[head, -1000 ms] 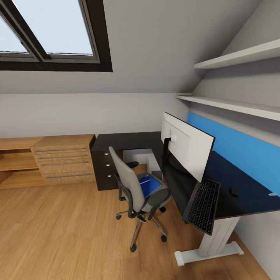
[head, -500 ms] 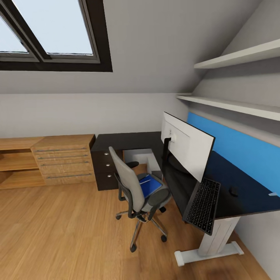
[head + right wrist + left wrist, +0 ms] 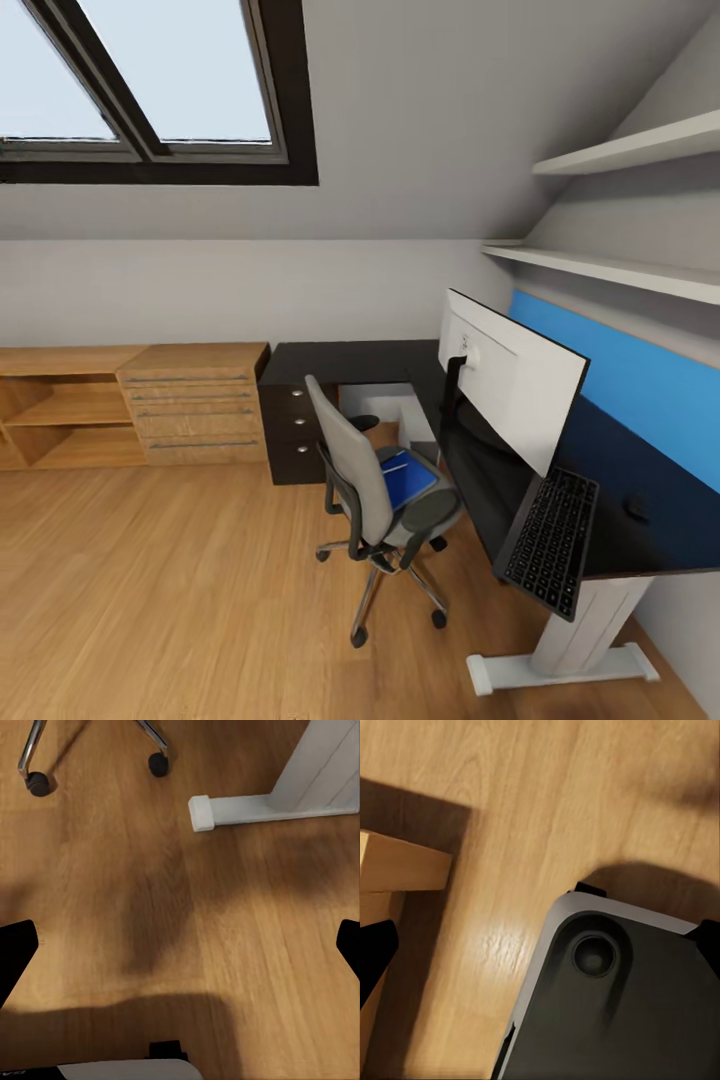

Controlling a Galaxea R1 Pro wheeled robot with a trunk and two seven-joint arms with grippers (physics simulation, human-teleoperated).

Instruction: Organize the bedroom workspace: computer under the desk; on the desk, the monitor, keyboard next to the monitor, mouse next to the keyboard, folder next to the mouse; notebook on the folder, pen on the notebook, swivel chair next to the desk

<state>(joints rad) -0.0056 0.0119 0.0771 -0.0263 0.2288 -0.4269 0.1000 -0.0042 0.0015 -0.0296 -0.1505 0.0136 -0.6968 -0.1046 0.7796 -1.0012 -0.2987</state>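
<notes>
Desk, L-shaped with a matt black top and white legs, stands along the right wall beneath two white shelves and a blue wall panel. On it the monitor shows its white back, and the keyboard lies at the near edge, partly overhanging; the mouse sits close beside it, nearer the wall. Swivel chair stands on the floor just beside the desk, its back turned to the camera, with the blue folder on its seat and a thin pale item, too small to identify, lying across the folder. A black drawer unit sits under the far wing of the desk, and a light-wood shelf unit runs along the back wall to its left. Between the robot and the chair lies open floor. Compared with the earlier head frames, the whole scene has shifted rightward and slightly down, consistent with camera movement; the objects keep their relative places. Flooring is light wood; the walls are grey and sloped, with a skylight above. The right wrist view shows the desk's white foot and chair castors. The left tool's black fingertip and the right tool's fingertips appear at opposite frame edges, spread apart and holding nothing.
</notes>
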